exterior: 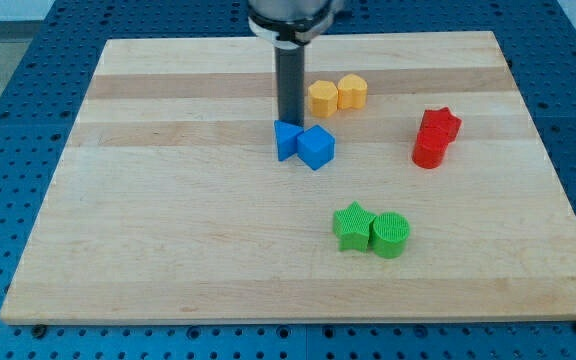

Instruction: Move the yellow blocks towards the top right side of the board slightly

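Pale wooden board (168, 230), my tip (290, 121) just left of two yellow blocks (336, 95), claw unseen.

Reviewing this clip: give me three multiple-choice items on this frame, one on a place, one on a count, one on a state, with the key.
1. Where do the yellow blocks lie?
A. near the view's top, right of my tip
B. at the view's bottom left
C. below the green blocks

2. How many blocks are on the board?
A. six
B. eight
C. ten

3. How do the two yellow blocks stand?
A. stacked
B. far apart
C. side by side, touching

Key: 1 A, they sit just right of the rod. 2 B, two each of yellow, blue, red and green. 3 C, their sides meet with no visible gap.
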Tool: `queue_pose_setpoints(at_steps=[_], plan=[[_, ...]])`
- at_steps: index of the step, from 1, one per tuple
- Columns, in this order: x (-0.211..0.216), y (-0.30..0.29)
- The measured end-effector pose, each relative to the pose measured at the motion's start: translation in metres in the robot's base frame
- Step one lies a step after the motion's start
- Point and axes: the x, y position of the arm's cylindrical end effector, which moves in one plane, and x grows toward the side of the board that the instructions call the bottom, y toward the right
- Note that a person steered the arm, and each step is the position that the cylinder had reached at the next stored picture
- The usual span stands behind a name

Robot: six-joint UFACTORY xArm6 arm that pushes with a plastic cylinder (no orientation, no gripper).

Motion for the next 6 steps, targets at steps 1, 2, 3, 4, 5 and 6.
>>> queue_pose_setpoints(at_steps=[1,2,3,4,5,6], plan=[[-0.029,0.0],[-0.03,0.011],[-0.03,0.034],[-0.03,0.046],[-0.032,0.051],[-0.033,0.052]])
